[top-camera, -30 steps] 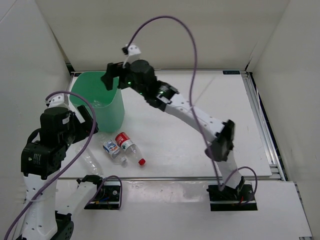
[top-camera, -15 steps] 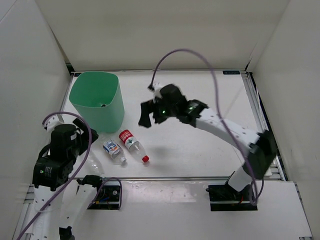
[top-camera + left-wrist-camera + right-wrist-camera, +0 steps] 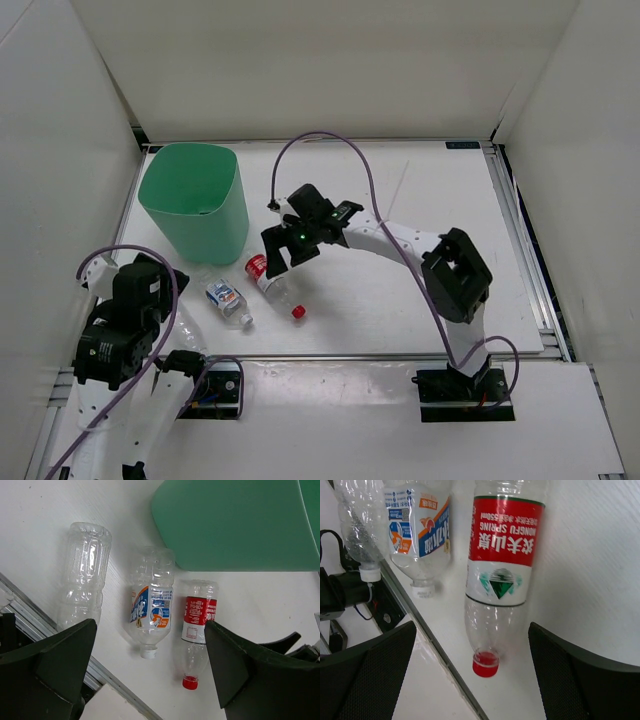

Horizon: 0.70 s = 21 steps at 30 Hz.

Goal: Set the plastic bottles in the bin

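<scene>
The mint-green bin point(image 3: 193, 200) stands at the far left. Three bottles lie side by side on the table in front of it: the red-labelled one with a red cap point(image 3: 272, 285), the blue-white-labelled one point(image 3: 226, 300) and the unlabelled one point(image 3: 82, 580). My right gripper point(image 3: 278, 256) is open and hovers just above the red-labelled bottle point(image 3: 502, 570), its jaws either side of the neck, not touching. My left gripper point(image 3: 150, 680) is open and empty, higher up above the bottles. The white-labelled bottle with the dark cap is not in view.
The table's metal front rail point(image 3: 445, 665) runs close beside the bottle caps. The bin's side wall point(image 3: 235, 525) stands right behind the bottle bases. White enclosure walls close in the left, back and right.
My right arm has swung from over the bin's rim down to the red-labelled bottle. My left arm has drawn back toward the near left corner. The red bottle has shifted slightly.
</scene>
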Tool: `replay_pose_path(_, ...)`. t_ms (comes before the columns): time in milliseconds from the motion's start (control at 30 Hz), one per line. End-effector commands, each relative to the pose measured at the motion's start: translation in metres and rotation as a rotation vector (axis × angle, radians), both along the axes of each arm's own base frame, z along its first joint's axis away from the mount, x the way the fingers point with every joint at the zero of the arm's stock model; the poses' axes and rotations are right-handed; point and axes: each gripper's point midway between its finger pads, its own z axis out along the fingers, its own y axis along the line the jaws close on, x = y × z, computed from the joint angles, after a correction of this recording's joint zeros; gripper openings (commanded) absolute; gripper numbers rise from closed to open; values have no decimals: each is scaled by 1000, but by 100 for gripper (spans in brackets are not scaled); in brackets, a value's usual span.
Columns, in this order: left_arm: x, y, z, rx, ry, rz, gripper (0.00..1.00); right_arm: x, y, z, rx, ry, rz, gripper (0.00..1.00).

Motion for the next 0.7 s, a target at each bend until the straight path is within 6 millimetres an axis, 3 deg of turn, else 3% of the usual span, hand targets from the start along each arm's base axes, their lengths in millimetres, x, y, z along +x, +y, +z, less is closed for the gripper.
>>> replay_pose_path(0, -3, 3, 12, 6, -30, 10, 100, 5, 16, 7, 69, 20, 51, 95)
replay_pose_path(133, -11, 10, 10, 47, 14, 15, 100, 13, 26, -19, 35, 60, 29, 100)
replay_pose_path(233, -14, 10, 16, 59, 8, 3, 100, 24, 22, -46, -40, 88, -33, 100)
replay_pose_path(367, -16, 12, 27, 86, -11, -23, 100, 29, 28, -61, -61, 104, -34, 99)
replay_pose_path(433, -18, 12, 26, 88, 0, -23, 100, 27, 28, -69, -79, 139, -37, 89)
replay_pose_path(500, -19, 11, 26, 81, -8, -30, 100, 26, 25, -71, -115, 158, -43, 86)
replay_pose_path(567, -19, 11, 23, 82, 1, -30, 100, 26, 22, -73, -129, 148, -39, 71)
replay_pose_path(600, -19, 11, 23, 82, 1, -30, 100, 28, 17, -65, -119, 134, -39, 66)
replay_pose_path(633, -19, 11, 23, 82, 1, -30, 100, 23, 8, -68, -144, 144, -44, 56)
replay_pose_path(667, -18, 10, 19, 73, 9, -22, 100, 26, 4, -54, -125, 130, -55, 51)
